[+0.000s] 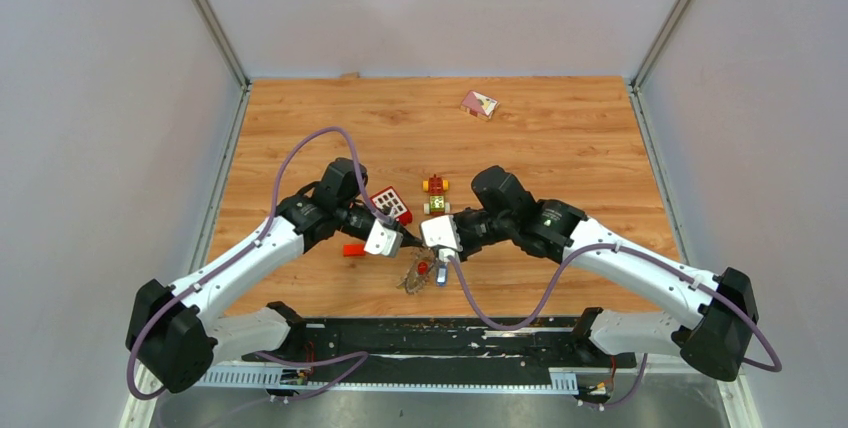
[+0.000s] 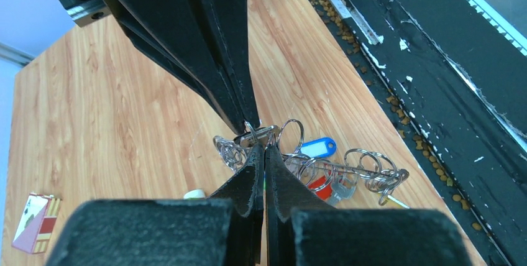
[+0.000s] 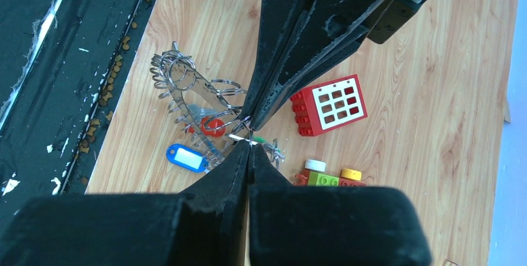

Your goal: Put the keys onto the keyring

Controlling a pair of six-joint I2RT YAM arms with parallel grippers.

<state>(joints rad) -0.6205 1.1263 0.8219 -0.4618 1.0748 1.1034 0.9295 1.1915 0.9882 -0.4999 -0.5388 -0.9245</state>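
Observation:
The keyring (image 1: pixel 418 276) is a tangle of silver rings with a blue tag (image 2: pixel 317 148) and a red tag (image 2: pixel 319 184). It hangs from my gripper tips above the wooden table near the front edge and also shows in the right wrist view (image 3: pixel 186 86). My left gripper (image 2: pixel 264 148) and right gripper (image 3: pixel 250 146) meet tip to tip just above it. Both are shut. A small silver key (image 2: pixel 262 134) and a thin ring loop sit pinched between the two sets of tips. From above, the left gripper (image 1: pixel 404 240) and right gripper (image 1: pixel 428 244) almost touch.
A red brick with a white grid (image 3: pixel 328 105) and a red-and-yellow toy car (image 1: pixel 436 194) stand just behind the grippers. Loose bricks (image 3: pixel 328 178) lie beside the bunch. A pink box (image 1: pixel 479 104) lies at the back. A black rail (image 1: pixel 450 338) runs along the front edge.

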